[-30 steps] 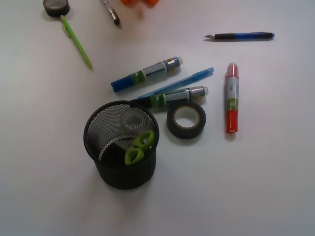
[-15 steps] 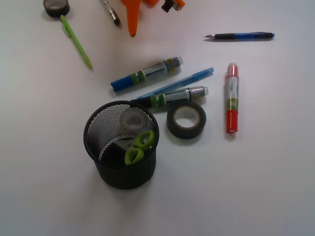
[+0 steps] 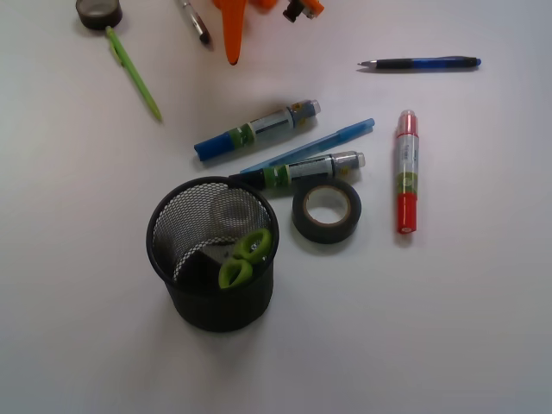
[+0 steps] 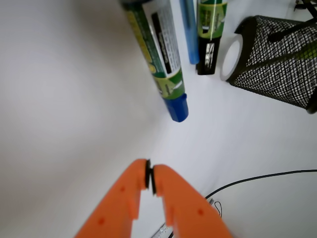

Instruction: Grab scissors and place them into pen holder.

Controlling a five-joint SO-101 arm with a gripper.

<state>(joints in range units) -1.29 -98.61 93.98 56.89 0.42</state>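
Front view: lime-green-handled scissors [image 3: 242, 258] upright inside black wire-mesh pen holder [image 3: 164, 259] — orange gripper [image 4: 150, 176] well apart at top edge, tips pressed together, empty.

Counter [image 3: 483, 302]: we see plain white, no pattern.
Pen holder [image 3: 211, 293]: black wire mesh, with solid black rim.
Scissors [image 3: 244, 257]: we see lime-green loop handles.
Tape roll [image 3: 326, 210]: black outside, pale inner ring.
Blue marker [image 3: 256, 129]: blue body, green band, white label.
Black marker [image 3: 300, 170]: black and green, white label.
Red marker [image 3: 406, 171]: red ends, green band, pale label.
Light-blue pen [image 3: 341, 135]: light blue all along.
Green pen [image 3: 134, 73]: lime green.
Dark pen [image 3: 420, 63]: black and blue.
End effector [image 4: 150, 174]: we see orange fingers with black tips.
Cable [image 4: 257, 178]: black.
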